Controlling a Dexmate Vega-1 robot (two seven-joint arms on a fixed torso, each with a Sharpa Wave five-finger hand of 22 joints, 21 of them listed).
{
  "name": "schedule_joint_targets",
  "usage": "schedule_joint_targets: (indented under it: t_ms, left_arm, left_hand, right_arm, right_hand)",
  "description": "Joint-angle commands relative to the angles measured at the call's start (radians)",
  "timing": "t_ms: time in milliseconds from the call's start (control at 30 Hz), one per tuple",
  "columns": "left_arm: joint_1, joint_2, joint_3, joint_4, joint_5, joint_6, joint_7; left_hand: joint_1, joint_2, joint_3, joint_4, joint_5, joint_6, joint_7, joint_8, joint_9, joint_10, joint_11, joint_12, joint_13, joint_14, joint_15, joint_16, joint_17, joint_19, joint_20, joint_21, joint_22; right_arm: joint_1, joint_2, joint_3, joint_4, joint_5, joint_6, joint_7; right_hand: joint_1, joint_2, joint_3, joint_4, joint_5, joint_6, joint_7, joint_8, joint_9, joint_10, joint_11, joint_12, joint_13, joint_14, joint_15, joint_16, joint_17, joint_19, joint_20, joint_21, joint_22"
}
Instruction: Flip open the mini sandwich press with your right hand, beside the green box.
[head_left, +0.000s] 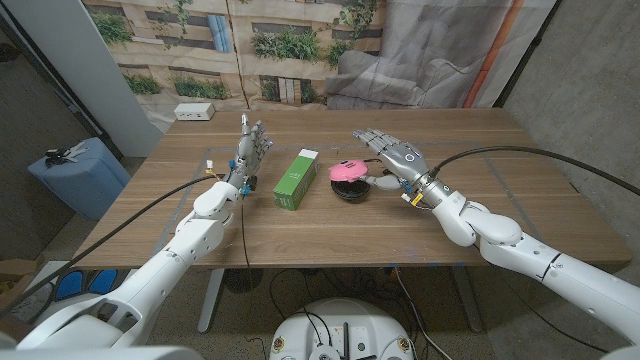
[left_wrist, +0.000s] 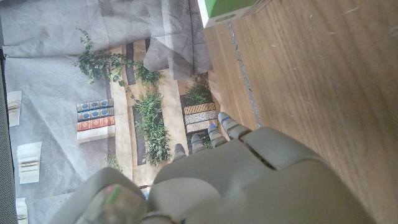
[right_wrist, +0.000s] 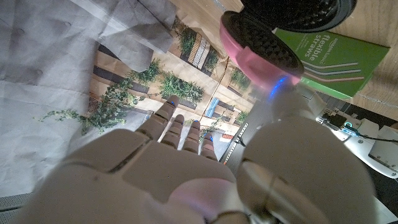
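The mini sandwich press (head_left: 350, 181) stands just right of the green box (head_left: 295, 178) at mid-table. Its pink lid (head_left: 347, 170) is tilted up off the black base (head_left: 352, 193). In the right wrist view the lid's ridged inner plate (right_wrist: 258, 40) faces the camera, with the black base (right_wrist: 298, 12) beyond it and the green box (right_wrist: 348, 59) alongside. My right hand (head_left: 397, 158) is to the right of the press, fingers spread, holding nothing. Its thumb (right_wrist: 280, 102) reaches to the lid's rim and seems to touch it. My left hand (head_left: 250, 155) stands upright left of the box, fingers straight and apart.
A white power strip (head_left: 194, 112) lies at the table's far left corner. A blue container (head_left: 75, 175) stands on the floor off the left edge. Black cables run along both arms. The green box's end (left_wrist: 227, 9) shows beyond my left hand (left_wrist: 249, 174).
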Motion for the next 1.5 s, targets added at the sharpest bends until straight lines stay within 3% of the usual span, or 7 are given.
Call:
schedule_joint_targets:
  t_ms: [33,833,1267,1500]
  left_arm:
    - [0.0,0.0,0.0,0.0,0.0,0.001,0.0]
    - [0.0,0.0,0.0,-0.001,0.0,0.001,0.0]
    - [0.0,0.0,0.0,-0.001,0.0,0.001,0.0]
    - [0.0,0.0,0.0,-0.001,0.0,0.001,0.0]
  left_hand:
    - [0.0,0.052,-0.007,0.001,0.004,-0.035,-0.008,0.005,0.005,-0.006,0.0,0.006,0.002,-0.007,-0.038,0.003,0.003,0.003,-0.004,0.006,0.003]
    - [0.0,0.052,-0.007,0.001,0.004,-0.035,-0.008,0.005,0.005,-0.007,0.0,0.006,0.002,-0.008,-0.037,0.003,0.003,0.004,-0.004,0.006,0.003]
    - [0.0,0.052,-0.008,0.001,0.004,-0.035,-0.008,0.005,0.005,-0.006,0.0,0.007,0.002,-0.007,-0.037,0.003,0.003,0.003,-0.003,0.006,0.003]
    - [0.0,0.052,-0.008,0.001,0.004,-0.035,-0.008,0.005,0.005,-0.007,0.0,0.006,0.002,-0.007,-0.038,0.003,0.003,0.003,-0.004,0.006,0.003]
  right_arm:
    - [0.01,0.012,0.011,-0.005,0.018,0.006,0.006]
    - [0.037,0.016,0.038,-0.044,0.067,0.028,0.099]
    - [0.055,0.03,0.035,-0.024,0.07,0.046,0.112]
    - [0.029,-0.007,0.046,-0.027,0.058,0.04,0.107]
  right_hand:
    - [-0.005,-0.004,-0.002,0.001,0.0,0.009,0.0,0.001,0.001,0.013,0.001,0.003,0.003,0.008,-0.002,0.008,0.003,0.002,-0.001,0.004,0.001]
    - [-0.008,0.0,-0.004,0.0,0.002,0.012,-0.003,-0.003,0.001,0.016,0.002,0.001,0.003,0.007,0.0,0.006,0.003,0.001,0.001,0.003,0.001]
    - [-0.008,0.002,-0.005,-0.001,0.003,0.012,-0.002,-0.004,0.001,0.018,0.003,0.001,0.003,0.007,0.001,0.006,0.003,0.001,0.004,0.003,0.001]
    - [-0.009,0.003,-0.006,-0.001,0.003,0.008,-0.006,-0.008,0.001,0.014,0.005,-0.002,0.003,0.007,0.003,0.005,0.003,0.002,0.004,0.003,0.002]
